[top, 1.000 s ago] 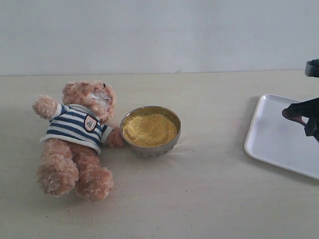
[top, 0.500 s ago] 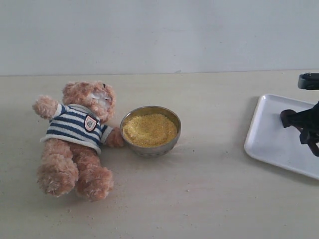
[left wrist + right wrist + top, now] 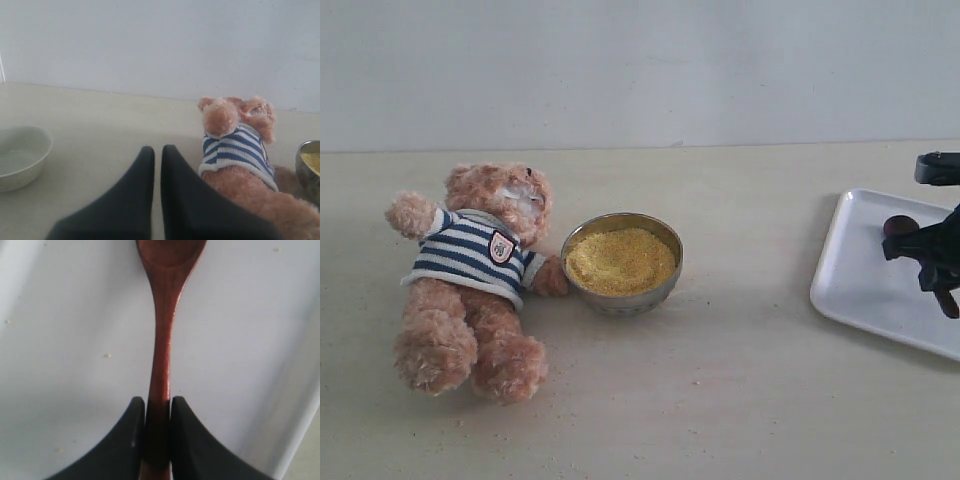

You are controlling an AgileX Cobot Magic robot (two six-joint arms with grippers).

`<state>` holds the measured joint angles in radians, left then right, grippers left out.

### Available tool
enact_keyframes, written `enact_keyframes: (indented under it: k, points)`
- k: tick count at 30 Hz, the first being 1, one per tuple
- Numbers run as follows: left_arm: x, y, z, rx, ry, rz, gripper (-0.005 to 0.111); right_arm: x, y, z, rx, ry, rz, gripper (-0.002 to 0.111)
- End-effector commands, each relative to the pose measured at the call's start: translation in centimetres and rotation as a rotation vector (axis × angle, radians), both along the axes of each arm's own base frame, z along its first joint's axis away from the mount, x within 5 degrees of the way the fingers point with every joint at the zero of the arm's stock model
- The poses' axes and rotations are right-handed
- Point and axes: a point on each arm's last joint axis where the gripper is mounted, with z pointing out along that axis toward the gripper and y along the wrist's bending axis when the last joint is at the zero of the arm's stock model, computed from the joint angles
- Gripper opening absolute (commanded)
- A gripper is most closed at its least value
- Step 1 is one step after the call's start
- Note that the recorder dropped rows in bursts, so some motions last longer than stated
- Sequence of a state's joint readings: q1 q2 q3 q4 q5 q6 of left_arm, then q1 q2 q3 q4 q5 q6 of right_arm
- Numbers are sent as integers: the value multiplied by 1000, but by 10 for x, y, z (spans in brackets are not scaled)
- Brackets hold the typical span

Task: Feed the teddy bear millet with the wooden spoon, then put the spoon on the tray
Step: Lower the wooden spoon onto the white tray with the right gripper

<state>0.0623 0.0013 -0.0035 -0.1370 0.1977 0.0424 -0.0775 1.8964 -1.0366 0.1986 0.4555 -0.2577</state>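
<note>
A beige table top [image 3: 720, 400] is seen under everything. A flat white rectangular tray with rounded corners [image 3: 865, 290] lies directly beneath the right claw [image 3: 930, 250]. A fluffy light-brown teddy bear in a navy-and-white striped shirt [image 3: 470, 280] is laid on its back well apart from that claw, beyond the bowl, and just beside the left claw [image 3: 156, 150]. A small round shiny metal bowl [image 3: 620, 302] stands between the bear and the right claw, touching the bear's arm, and is heaped with fine yellow millet [image 3: 620, 262]. A pale empty bowl [image 3: 20, 155] is seen on the left claw's other side. The left claw is clenched on nothing. A small dark reddish-brown wooden spoon [image 3: 161, 340] is grasped by its thin handle in the right claw, its oval bowl ahead of the fingertips [image 3: 137, 410] over the tray; whether it touches the tray cannot be told.
</note>
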Motion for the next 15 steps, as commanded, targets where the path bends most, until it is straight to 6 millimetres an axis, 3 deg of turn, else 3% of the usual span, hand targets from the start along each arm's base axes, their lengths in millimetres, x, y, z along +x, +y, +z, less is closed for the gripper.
enact_keyframes:
  k: [1,3,9,15]
  points:
    - [0,0,0,-9,-12,0,5,1,-2,0,-4,-10,-6,1]
    - [0,0,0,-9,-12,0,5,1,-2,0,-4,-14,-8,9]
    - [0,0,0,-9,-12,0,5,1,-2,1,0,-16,-20,46]
    - [0,0,0,-9,-12,0,5,1,-2,1,0,-16,-20,49]
